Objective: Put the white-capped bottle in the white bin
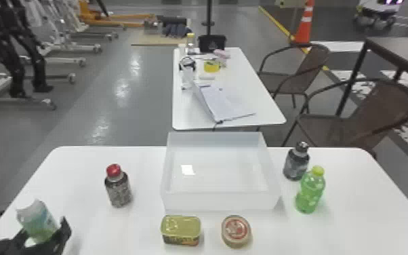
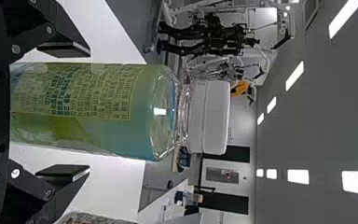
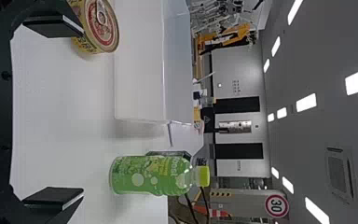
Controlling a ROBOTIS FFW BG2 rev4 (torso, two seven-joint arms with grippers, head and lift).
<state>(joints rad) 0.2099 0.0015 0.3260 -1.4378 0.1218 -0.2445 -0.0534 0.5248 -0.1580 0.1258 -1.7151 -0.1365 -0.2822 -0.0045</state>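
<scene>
A flat white worktop (image 1: 139, 234) carries the open, translucent white bin (image 1: 222, 201) at mid far edge. Near the left edge, the left gripper (image 1: 44, 234) has fingers spread around the white-capped bottle (image 1: 37, 218), clear plastic with blue-green contents; the left wrist view adds its broad cap and narrow side gaps. A red-capped dark bottle (image 1: 118, 190) stands between it and the bin. The right gripper (image 3: 82, 113) is wide, empty.

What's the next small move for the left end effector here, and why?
Probably to close the left end effector on the white-capped bottle. The bottle stands between its fingers, yet white tabletop shows between it and each finger, so it looks ungripped; lifting toward the white bin should likely wait.
</scene>
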